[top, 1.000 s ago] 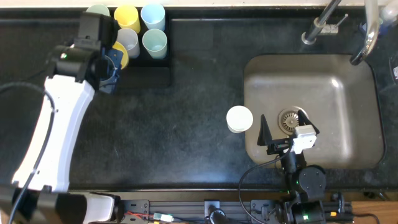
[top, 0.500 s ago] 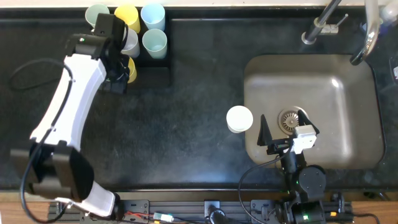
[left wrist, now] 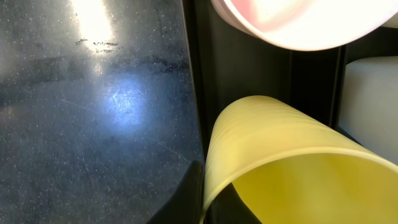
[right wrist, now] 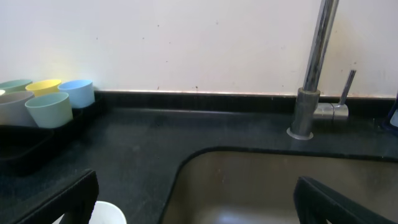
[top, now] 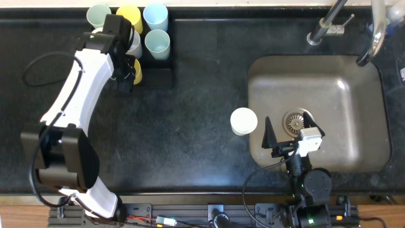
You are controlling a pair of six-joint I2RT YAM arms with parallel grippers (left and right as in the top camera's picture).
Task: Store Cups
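A black tray [top: 161, 77] at the counter's back left holds upright cups: pale green [top: 98, 12], yellow [top: 130, 14], light blue [top: 155, 16], white [top: 133, 41] and teal [top: 157, 43]. My left gripper [top: 126, 71] is over the tray's front row, shut on the rim of another yellow cup [top: 135, 69]. In the left wrist view that yellow cup [left wrist: 292, 162] tilts over the tray [left wrist: 249, 68], with a finger [left wrist: 189, 196] on its outside wall. A white cup [top: 243, 120] stands on the counter by the sink's left edge. My right gripper [top: 291, 132] rests open above the sink, beside that white cup [right wrist: 109, 213].
The steel sink [top: 354, 82] takes up the right side, with a faucet [top: 326, 25] behind it. Dark counter [top: 190, 139] stretches between the tray and the sink. The tray's front right slot is bare.
My left arm has swung right and a little toward the front, carrying the yellow cup from the tray's left edge to over its front row. The right arm has not moved.
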